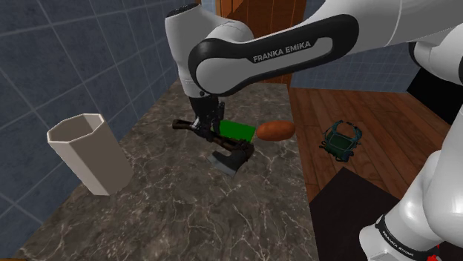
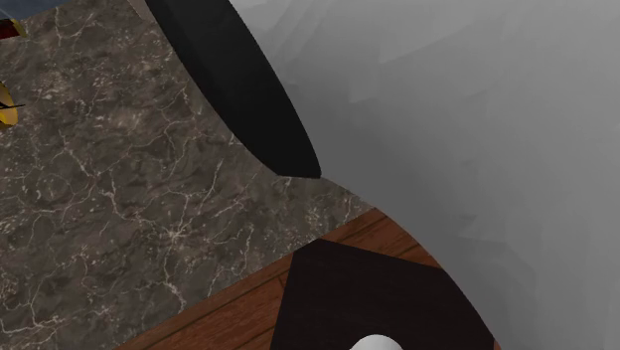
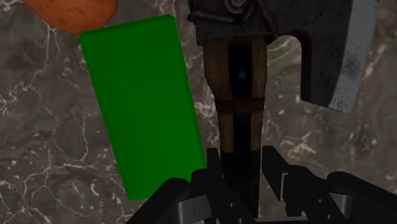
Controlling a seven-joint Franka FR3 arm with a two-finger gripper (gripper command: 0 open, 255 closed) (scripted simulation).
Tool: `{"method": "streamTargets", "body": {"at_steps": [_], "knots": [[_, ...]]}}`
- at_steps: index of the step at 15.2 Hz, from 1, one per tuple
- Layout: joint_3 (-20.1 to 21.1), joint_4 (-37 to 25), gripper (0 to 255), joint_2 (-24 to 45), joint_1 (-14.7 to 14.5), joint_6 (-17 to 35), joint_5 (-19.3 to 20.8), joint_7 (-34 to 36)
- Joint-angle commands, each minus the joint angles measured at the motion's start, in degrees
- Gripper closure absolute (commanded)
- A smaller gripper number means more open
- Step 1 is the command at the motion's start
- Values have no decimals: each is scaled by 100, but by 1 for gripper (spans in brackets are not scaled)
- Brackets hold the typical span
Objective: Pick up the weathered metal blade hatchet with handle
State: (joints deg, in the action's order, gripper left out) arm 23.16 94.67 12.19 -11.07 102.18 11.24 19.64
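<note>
You've got the gripper (image 3: 242,162) fingers clamped on the hatchet (image 1: 231,156) handle. The hatchet lies on the marble counter (image 1: 185,215), with a green block (image 1: 239,131) at its 1 o'clock in the shoulder view. The beige bin (image 1: 85,152) stands upright at 9 o'clock, well apart; can't tell its contents.

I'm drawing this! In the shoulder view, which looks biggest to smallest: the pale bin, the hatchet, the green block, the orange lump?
1. pale bin
2. hatchet
3. green block and orange lump: they look alike, so I won't rank them.
</note>
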Motion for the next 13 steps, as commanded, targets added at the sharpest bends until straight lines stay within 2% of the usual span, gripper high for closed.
{"method": "streamTargets", "body": {"at_steps": [1,11,13], "knots": [[9,-142,255,-17,-11,-158,-13,-12],[30,-948,255,11,-61,-933,-20,-92],[30,-962,255,12,-62,-945,-19,-93]]}}
